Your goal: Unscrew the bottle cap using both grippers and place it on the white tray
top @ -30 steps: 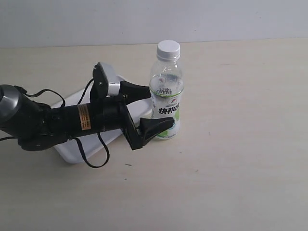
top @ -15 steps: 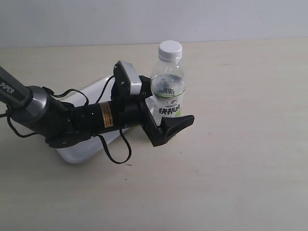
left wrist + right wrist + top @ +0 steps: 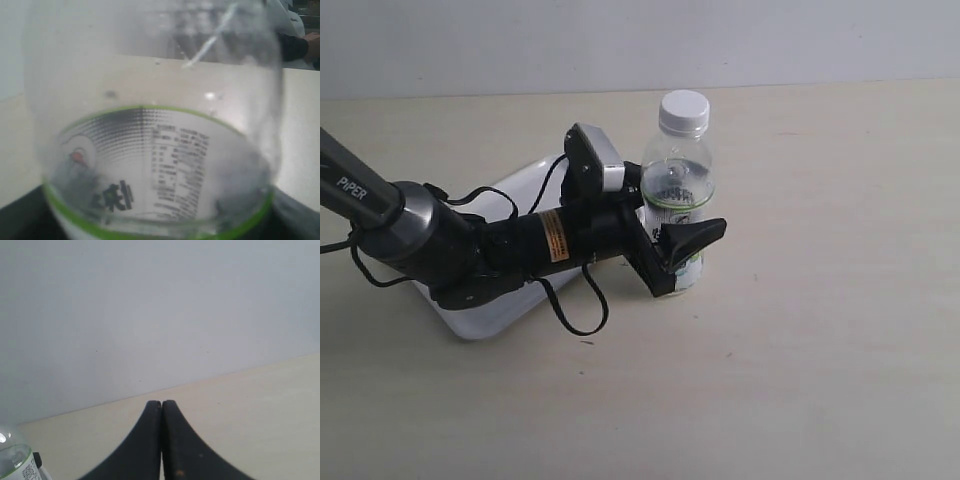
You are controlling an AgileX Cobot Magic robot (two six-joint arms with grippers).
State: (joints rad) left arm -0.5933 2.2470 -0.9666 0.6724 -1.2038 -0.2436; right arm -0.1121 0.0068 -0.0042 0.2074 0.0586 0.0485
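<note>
The clear bottle [image 3: 678, 185] with a white-and-green label stands upright just right of the white tray [image 3: 516, 184]. Its white bottle cap [image 3: 684, 110] sits on the neck. My left gripper [image 3: 688, 226] reaches in from the left at label height, jaws on either side of the bottle's lower body; the near jaw lies across the label. In the left wrist view the bottle [image 3: 150, 125] fills the picture. My right gripper [image 3: 161, 406] is shut and empty, above the table, with the bottle [image 3: 14, 460] at the corner of its view. It does not show in the exterior view.
The left arm and its looping cable [image 3: 570, 315] lie across the white tray and hide most of it. The pale wooden table [image 3: 820, 330] stretches right of and in front of the bottle. A grey wall stands behind.
My left gripper moved right and forward until its jaws straddled the bottle, then narrowed onto it. The bottle shifted slightly right. The right gripper stayed shut.
</note>
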